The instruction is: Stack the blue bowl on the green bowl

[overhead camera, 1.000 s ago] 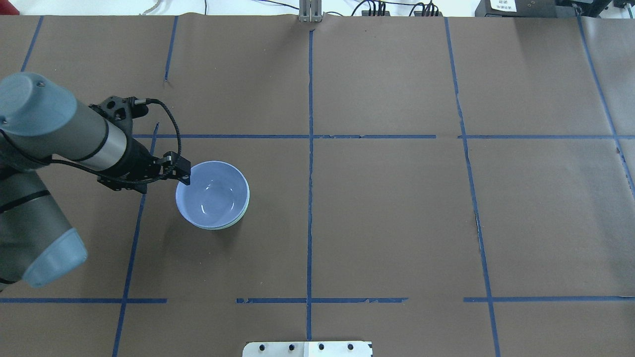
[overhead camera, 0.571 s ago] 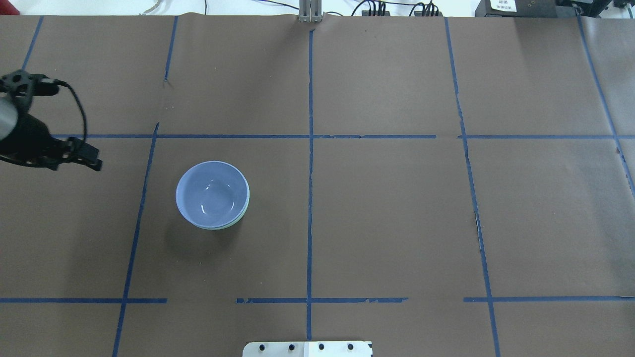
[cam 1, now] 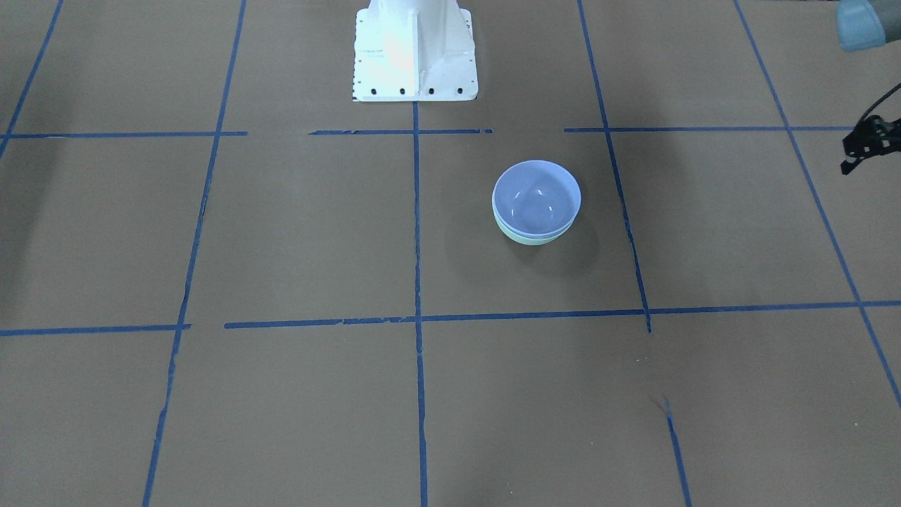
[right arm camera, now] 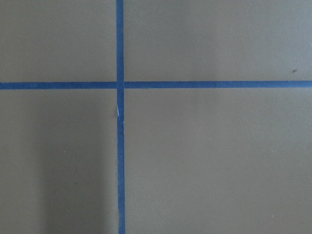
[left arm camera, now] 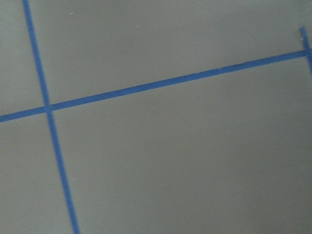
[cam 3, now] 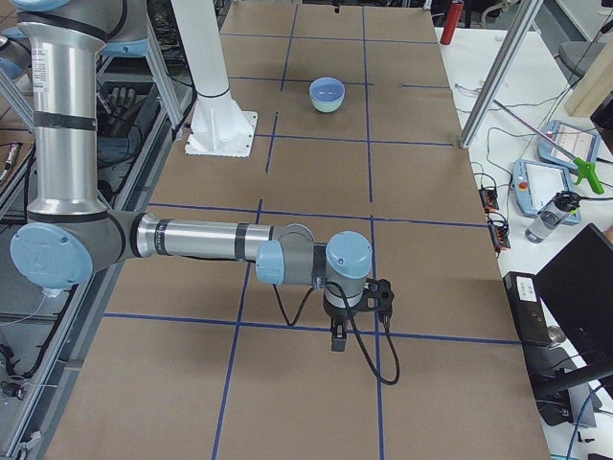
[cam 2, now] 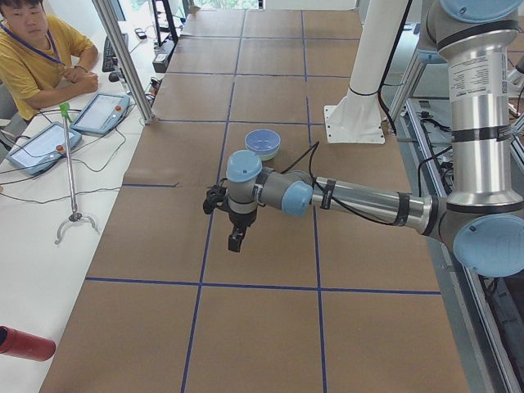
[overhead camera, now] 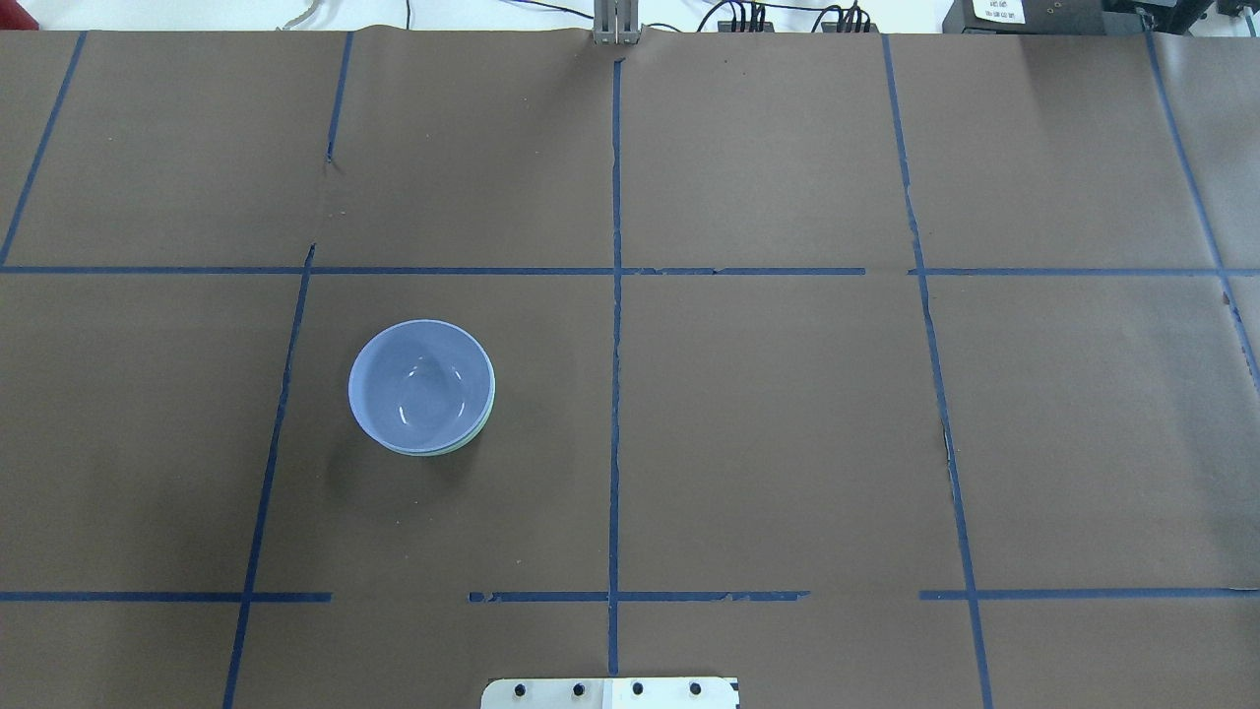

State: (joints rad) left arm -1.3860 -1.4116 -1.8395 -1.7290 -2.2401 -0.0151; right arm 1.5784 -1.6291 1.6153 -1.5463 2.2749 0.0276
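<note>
The stacking step looks finished. The blue bowl (cam 1: 536,196) sits nested in the green bowl (cam 1: 528,238), upright and roughly level. Only a thin mint crescent of the lower rim shows on the side toward the operators' edge. The pair stands in the half of the surface (overhead camera: 787,443) toward the robot's left end, about midway between the robot's edge and the far edge. Nothing touches it.

By that reading, only the pull-back of the arms is left. The next move calls for no further contact with the 2 bowls, just a path that stays well away from them so the stack is not nudged.

The left hand (cam 2: 236,240) hangs fingers-down over the surface near its left end, well apart from the bowls. The 2 bowls sit together on the surface, so it holds neither, and no object shows in it. How far open it is cannot be told: the front view catches only a black corner of it at the frame edge, and its wrist camera shows only brown paper crossed by blue tape (left arm camera: 146,87).

The right hand (cam 3: 337,337) hangs over the opposite end of the surface, far from the stack. It appears only in the side view, so its opening cannot be told either.
</note>
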